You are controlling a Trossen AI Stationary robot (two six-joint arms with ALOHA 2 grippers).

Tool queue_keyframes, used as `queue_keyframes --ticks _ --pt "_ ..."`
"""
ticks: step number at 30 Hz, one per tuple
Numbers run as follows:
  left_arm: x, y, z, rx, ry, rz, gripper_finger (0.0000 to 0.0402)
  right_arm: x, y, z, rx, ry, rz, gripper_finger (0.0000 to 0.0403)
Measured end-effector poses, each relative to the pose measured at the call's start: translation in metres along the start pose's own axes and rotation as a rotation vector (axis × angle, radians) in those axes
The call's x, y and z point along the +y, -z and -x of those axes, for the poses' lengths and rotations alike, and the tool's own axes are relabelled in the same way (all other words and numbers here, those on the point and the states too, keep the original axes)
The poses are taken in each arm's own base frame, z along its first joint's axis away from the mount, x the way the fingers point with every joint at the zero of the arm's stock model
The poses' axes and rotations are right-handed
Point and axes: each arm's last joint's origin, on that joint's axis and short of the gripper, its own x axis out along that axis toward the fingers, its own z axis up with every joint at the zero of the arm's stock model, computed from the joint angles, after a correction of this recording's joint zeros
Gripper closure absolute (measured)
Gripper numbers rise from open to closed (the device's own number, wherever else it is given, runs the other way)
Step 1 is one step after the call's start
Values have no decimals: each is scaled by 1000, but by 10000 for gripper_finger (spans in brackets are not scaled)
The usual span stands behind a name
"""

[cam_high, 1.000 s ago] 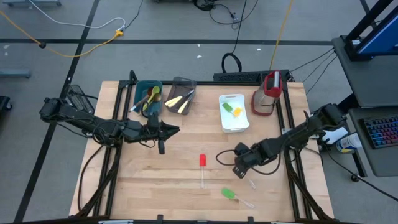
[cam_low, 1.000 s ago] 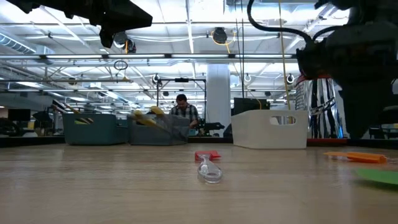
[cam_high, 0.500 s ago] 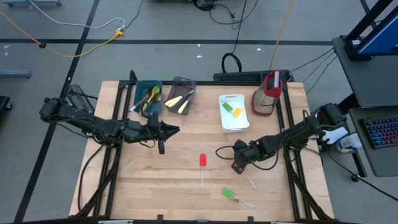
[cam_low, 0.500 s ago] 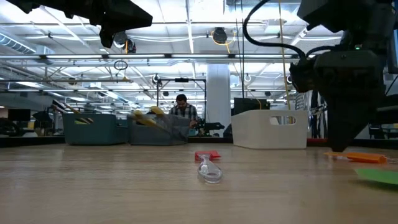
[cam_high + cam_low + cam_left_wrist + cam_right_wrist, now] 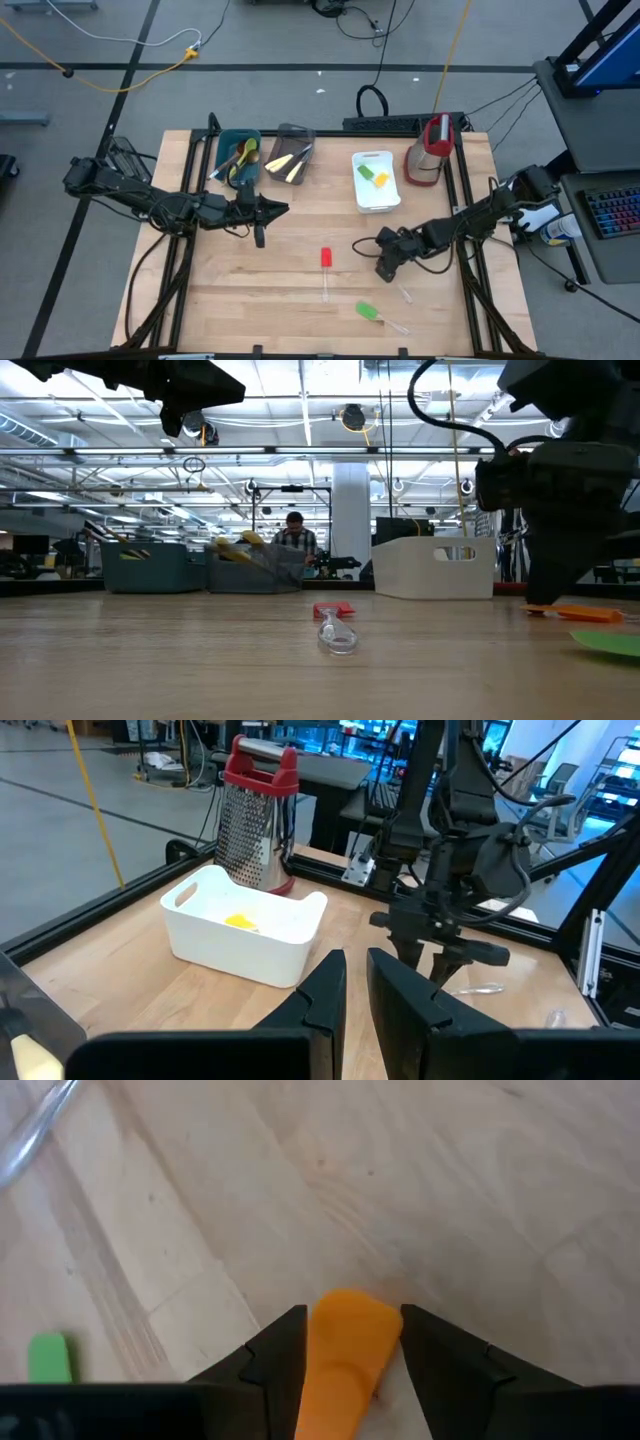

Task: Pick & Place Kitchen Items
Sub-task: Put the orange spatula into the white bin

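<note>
My right gripper (image 5: 386, 268) points down at the table's right middle, closing on the head of an orange spatula (image 5: 345, 1350) that lies flat on the table (image 5: 590, 613). Its clear handle (image 5: 404, 293) points toward the near right. A red spatula (image 5: 325, 258) lies flat at the middle, its clear handle (image 5: 337, 637) toward the near edge. A green spatula (image 5: 368, 312) lies nearer the front. My left gripper (image 5: 284, 209) hovers at the left middle, fingers shut and empty (image 5: 356, 982). My right gripper has the orange spatula's head (image 5: 345, 1330) between its two fingers, one on each long side. The fingers come from above, pointing down, and lie across the spatula. The spatula lies flat on the table with its handle free.
A teal tub (image 5: 238, 155) and a grey tub (image 5: 290, 158) holding utensils stand at the far left. A white tub (image 5: 375, 180) with green and yellow items and a red-topped grater (image 5: 428, 150) stand at the far right. A person shows beyond the table (image 5: 294, 535).
My right gripper has gone down over the orange spatula's head, shifting slightly to the left. The spatula stays flat on the table.
</note>
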Motion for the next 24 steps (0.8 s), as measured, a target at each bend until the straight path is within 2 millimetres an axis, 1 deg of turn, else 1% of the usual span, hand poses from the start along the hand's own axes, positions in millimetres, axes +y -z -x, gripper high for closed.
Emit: queue_keyframes --ticks 3,8,15,21,24 --pt "0 0 0 0 0 0 357 3 3 0 -11 -12 57 266" --pt "0 0 0 -2 0 4 357 2 6 0 1 20 73 304" --pt "0 0 0 -2 0 4 357 0 8 -4 2 50 81 390" --pt "0 0 0 -2 0 4 357 0 8 -4 2 45 71 399" --pt "0 0 0 -2 0 3 357 2 6 1 -15 12 70 400"
